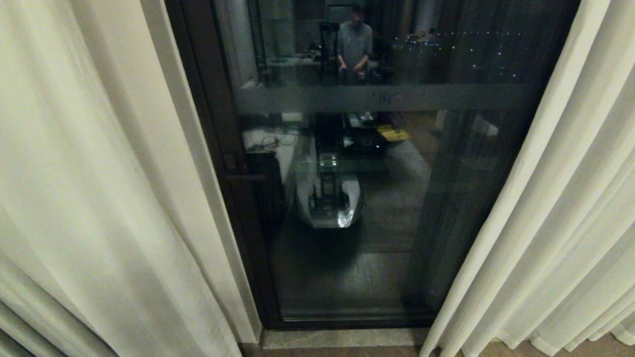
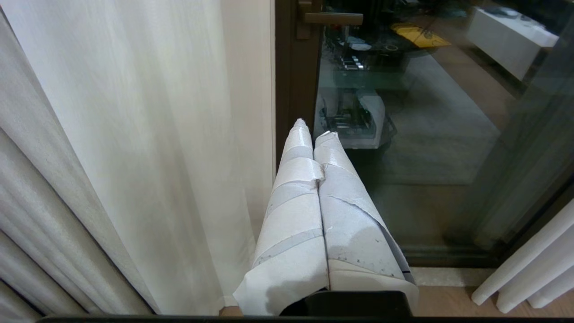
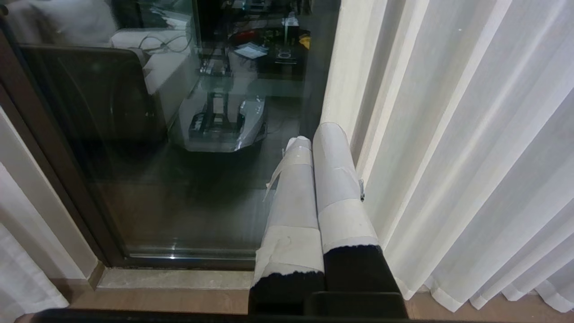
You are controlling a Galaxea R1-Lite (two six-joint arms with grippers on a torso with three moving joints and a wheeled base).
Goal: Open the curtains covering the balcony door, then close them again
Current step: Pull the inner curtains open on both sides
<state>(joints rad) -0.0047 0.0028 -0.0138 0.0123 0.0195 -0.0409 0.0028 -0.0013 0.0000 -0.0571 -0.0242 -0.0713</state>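
Observation:
The curtains hang drawn apart, one cream panel at the left and one at the right, leaving the balcony door uncovered between them. Its dark frame and frosted band show plainly. Neither arm appears in the head view. My left gripper is shut with nothing in it, its tape-wrapped fingers in front of the door frame, apart from the left curtain. My right gripper is shut and empty, low beside the right curtain and before the glass.
The glass reflects my own base, a room behind me and a standing person. A door handle sits on the frame. A cream wall strip borders the frame at left. A stone sill and wooden floor lie below.

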